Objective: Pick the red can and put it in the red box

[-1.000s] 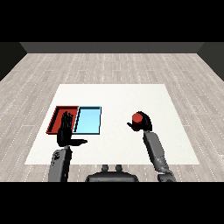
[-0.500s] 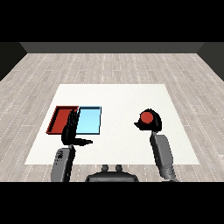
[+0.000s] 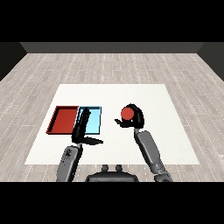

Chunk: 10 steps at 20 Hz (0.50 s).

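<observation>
The right robot hand [image 3: 135, 117] curls round the red can [image 3: 127, 113], above the worktop [image 3: 131, 94]. The left robot hand [image 3: 83, 127], fingers straight, hovers over the light blue tray [image 3: 95, 119] beside the red tray [image 3: 64, 120].

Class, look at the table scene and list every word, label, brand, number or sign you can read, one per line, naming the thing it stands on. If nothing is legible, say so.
No readable text appears anywhere in the head view.
Red can, held in the right robot hand: plain red, no label visible.
Red tray: no markings.
Light blue tray: no markings.
White table: no markings.
Left robot hand: plain black, no lettering.
</observation>
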Available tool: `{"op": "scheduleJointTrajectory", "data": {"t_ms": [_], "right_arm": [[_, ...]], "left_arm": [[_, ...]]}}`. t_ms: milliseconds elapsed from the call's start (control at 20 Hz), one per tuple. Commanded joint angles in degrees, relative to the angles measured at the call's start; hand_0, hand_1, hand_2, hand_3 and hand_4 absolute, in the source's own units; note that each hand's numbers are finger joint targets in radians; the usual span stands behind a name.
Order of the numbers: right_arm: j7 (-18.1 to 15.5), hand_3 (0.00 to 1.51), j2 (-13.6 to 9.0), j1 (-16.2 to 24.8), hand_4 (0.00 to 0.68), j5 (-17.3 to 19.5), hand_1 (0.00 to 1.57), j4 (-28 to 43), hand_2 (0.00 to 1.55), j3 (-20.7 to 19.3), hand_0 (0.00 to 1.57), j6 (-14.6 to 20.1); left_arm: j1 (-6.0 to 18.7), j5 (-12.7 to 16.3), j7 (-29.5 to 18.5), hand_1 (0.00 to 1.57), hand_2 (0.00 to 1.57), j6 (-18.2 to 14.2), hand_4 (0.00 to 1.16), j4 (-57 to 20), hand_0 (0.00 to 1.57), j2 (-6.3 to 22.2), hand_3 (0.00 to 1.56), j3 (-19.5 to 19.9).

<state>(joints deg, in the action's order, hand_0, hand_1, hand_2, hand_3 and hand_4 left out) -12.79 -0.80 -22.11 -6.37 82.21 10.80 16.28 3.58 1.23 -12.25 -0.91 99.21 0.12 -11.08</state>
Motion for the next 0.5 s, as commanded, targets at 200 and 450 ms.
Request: {"op": "scheduleJointTrajectory", "data": {"t_ms": [200, 450], "right_arm": [[-0.9, 1.39, 0.8, 0.2, 0.627, 0.1, 1.42, 3.6, 1.41, 5.7, 1.42, 6.3], [-4.5, 1.40, 0.8, -0.2, 0.611, -2.0, 1.45, 2.6, 1.43, 6.8, 1.45, 5.0]], "left_arm": [[6.9, -1.0, 6.2, 0.00, 0.00, -3.0, 0.00, -3.0, 0.00, -0.1, 0.00, -2.1], [7.3, -0.6, 1.9, 0.00, 0.00, -6.2, 0.00, -9.7, 0.00, -0.1, 0.00, -4.8]]}}
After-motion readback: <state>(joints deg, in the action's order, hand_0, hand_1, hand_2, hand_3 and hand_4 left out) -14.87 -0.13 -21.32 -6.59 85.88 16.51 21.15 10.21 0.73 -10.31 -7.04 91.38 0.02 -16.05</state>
